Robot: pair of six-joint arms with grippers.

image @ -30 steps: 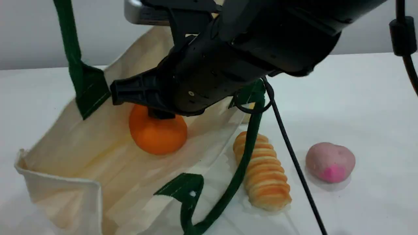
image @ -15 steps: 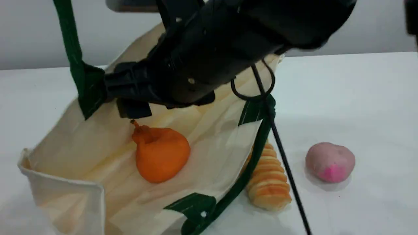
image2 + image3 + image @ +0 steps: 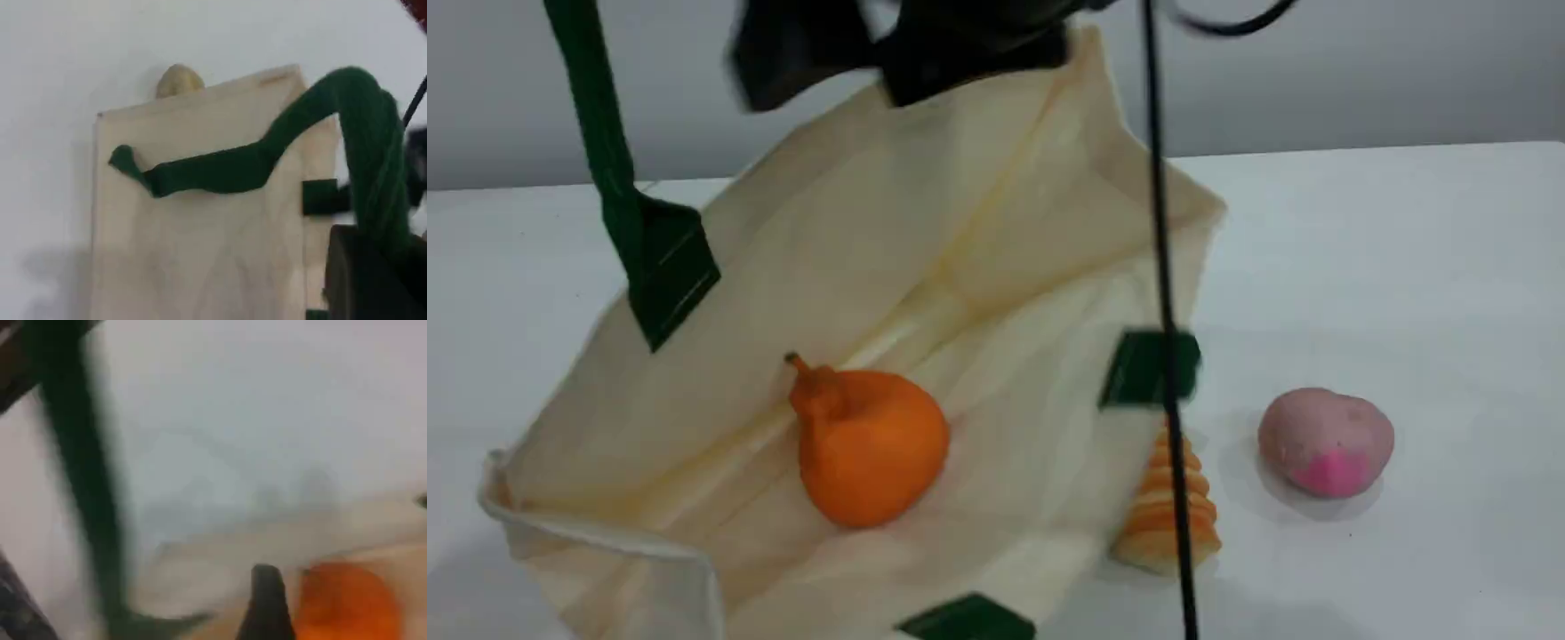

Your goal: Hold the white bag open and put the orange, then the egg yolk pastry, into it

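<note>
Canvas, cream-white and shaped into a large tote bag point(image 3: 996, 267) with dark green strap handles, filled the left and middle of the white worktop point(image 3: 1405, 267), its mouth gaping toward the near left. One green strap point(image 3: 596, 142) rose taut from a stitched green tab on the left wall and left the top of the scene view. In the left wrist view the left pincer point(image 3: 363, 280) sat shut on that strap, which looped thick and green over the black fingertip, so that side of the bag hung lifted. In that view a small beige-tan dome bun, the egg yolk pastry point(image 3: 179, 80), peeked out from behind the bag, outside the bag.

Inside the bag, on its lower cloth wall, lay the bright orange fruit point(image 3: 867, 444) with its knobbed neck and short stem pointing up and left, free of any pincer. The right pincer point(image 3: 800, 49) was a dark blur at the top of the scene view above the bag, holding nothing, its jaws spread wide. The right wrist view showed one dark fingertip point(image 3: 267, 600) with the orange just right of it.

Right of the bag, a ribbed orange-striped bread loaf point(image 3: 1169, 507) lay partly under the bag's edge, crossed by a thin black cable point(image 3: 1165, 267). Further right sat a pink-mauve lump point(image 3: 1325, 440), apart from the loaf.
</note>
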